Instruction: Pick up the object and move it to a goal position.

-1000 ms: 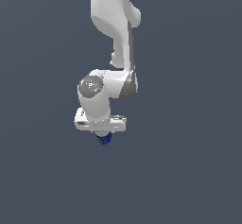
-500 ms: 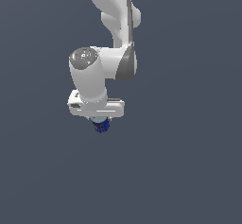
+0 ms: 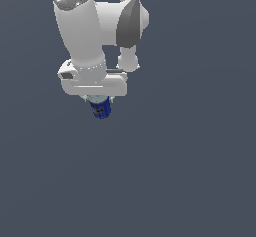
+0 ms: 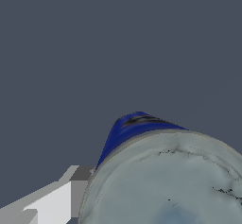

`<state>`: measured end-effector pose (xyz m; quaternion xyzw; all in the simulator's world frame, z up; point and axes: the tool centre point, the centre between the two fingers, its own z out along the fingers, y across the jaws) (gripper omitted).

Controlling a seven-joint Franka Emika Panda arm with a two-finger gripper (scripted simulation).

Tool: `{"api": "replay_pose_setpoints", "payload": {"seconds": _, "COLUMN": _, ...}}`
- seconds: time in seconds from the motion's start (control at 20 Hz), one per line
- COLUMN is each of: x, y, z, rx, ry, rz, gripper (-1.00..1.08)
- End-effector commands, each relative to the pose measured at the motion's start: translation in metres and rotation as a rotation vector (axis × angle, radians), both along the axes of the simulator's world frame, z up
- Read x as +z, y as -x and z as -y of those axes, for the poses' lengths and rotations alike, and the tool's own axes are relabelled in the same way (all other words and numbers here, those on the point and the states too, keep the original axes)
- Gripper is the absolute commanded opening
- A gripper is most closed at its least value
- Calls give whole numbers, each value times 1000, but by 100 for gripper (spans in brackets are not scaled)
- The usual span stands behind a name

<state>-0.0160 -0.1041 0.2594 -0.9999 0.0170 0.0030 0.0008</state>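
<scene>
The object, a small can [image 3: 101,109] with dark blue sides and a pale grey lid, hangs under the white hand of the arm in the exterior view, lifted off the grey ground. My gripper [image 3: 100,103] is shut on the can; its fingers are mostly hidden by the hand and the can. In the wrist view the can [image 4: 160,171] fills the near part of the picture, lid towards the camera, with one white finger [image 4: 52,202] beside it. No goal marker shows.
Plain dark grey ground fills both views. The white arm [image 3: 95,26] with its large joints rises from the hand towards the upper edge of the exterior view.
The arm has swung up and towards the camera, carrying the can with it towards the exterior view's left. The hand now looks much larger. The grip on the can is unchanged.
</scene>
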Motion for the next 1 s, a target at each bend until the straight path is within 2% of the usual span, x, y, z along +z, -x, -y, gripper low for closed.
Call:
{"api": "replay_pose_setpoints", "payload": {"seconds": 0.0, "x": 31, "y": 12, "z": 4, "rx": 0, "ry": 1, "rz": 5, "gripper": -100}}
{"api": "replay_pose_setpoints", "payload": {"seconds": 0.6, "x": 165, "y": 66, "z": 22, "rx": 0, "ry": 0, "rz": 5, "gripper": -100}}
{"api": "replay_pose_setpoints", "payload": {"seconds": 0.95, "x": 224, "y": 88, "z": 31, "rx": 0, "ry": 1, "rz": 6, "gripper": -100}}
